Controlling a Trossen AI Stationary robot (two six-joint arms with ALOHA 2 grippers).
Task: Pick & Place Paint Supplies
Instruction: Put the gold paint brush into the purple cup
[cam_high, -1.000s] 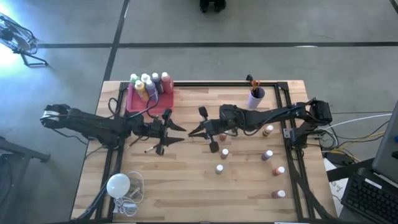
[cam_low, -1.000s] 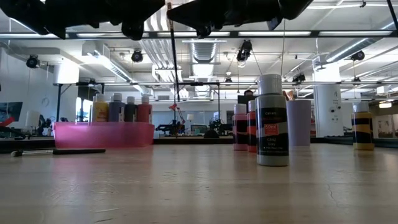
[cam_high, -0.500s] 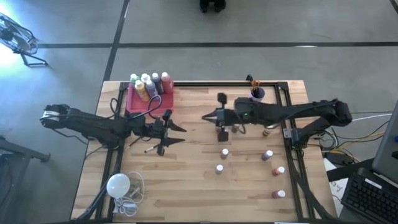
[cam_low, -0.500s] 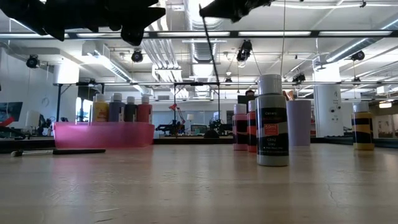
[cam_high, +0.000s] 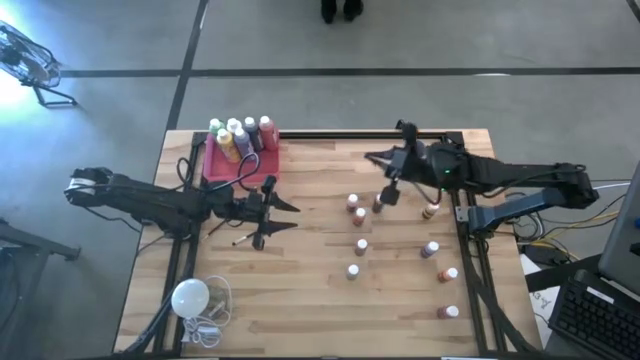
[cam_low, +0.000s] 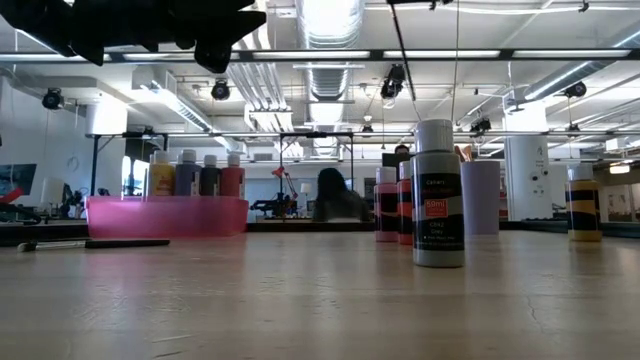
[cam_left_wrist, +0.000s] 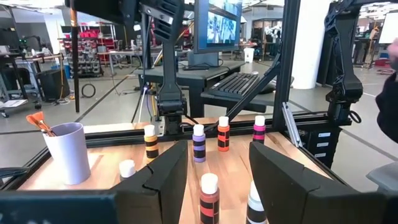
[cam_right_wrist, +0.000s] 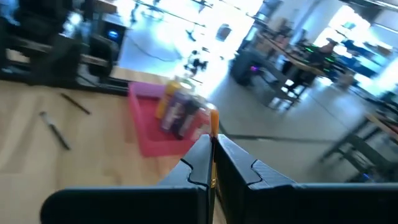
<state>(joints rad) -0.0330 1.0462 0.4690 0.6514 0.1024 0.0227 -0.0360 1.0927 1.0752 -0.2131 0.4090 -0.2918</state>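
The right hand (cam_high: 372, 156) hangs over the surface's (cam_high: 300, 300) far right part, toward one o'clock from centre, pinched tight on a thin paintbrush (cam_right_wrist: 213, 134). In the right wrist view the brush runs straight out between the two fingers, long axis in line with them, its orange ferrule end leading; in the low view the same brush (cam_low: 404, 55) shows as a dark line dropping steeply from the top edge, slightly tilted. The left hand (cam_high: 278, 216) waits near nine o'clock, fingers spread well apart and gripping nothing. At eleven o'clock sits a pink tray (cam_high: 212, 165) with upright white-capped paint bottles (cam_high: 240, 137) at its far end. A pale cup (cam_left_wrist: 67, 152) holding orange-tipped brushes stands at the far right edge. Small paint bottles (cam_high: 360, 246) stand scattered, all upright, from centre toward four o'clock. Two more brushes (cam_right_wrist: 59, 134) lie flat near the tray.
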